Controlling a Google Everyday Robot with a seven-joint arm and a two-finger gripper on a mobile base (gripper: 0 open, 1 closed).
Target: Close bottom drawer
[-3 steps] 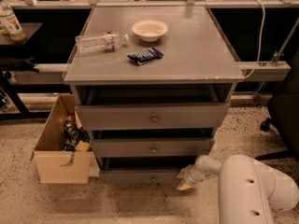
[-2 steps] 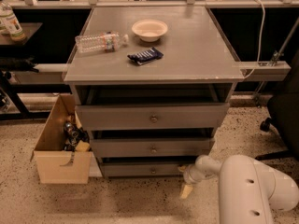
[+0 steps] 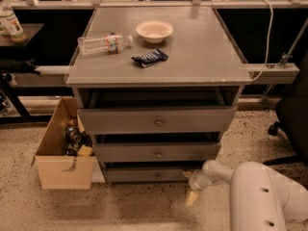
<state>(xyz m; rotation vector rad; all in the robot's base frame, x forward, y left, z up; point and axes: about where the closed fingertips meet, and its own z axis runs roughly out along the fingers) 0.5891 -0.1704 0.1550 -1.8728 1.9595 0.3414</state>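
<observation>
The bottom drawer [image 3: 139, 175] is the lowest of three grey drawers in the cabinet, with a narrow flat front and a small round knob. Its front sits slightly behind the middle drawer [image 3: 192, 153] and the wide top drawer [image 3: 115, 121], which both stick out a little. My gripper [image 3: 192, 195] hangs low by the floor, just in front of and below the bottom drawer's right front corner. It is close to the corner, and I cannot tell whether it touches. My white arm [image 3: 260, 196] fills the lower right.
A cardboard box [image 3: 62, 170] with bottles stands on the floor against the cabinet's left side. A black chair [image 3: 293, 119] is at the right. On the cabinet top [image 3: 207, 57] lie a bowl [image 3: 154, 31], a plastic bottle [image 3: 103, 43] and a dark blue packet [image 3: 149, 57].
My gripper is still near the bottom drawer's right front corner. The bottom drawer's front has moved in a little; the other two look unmoved.
</observation>
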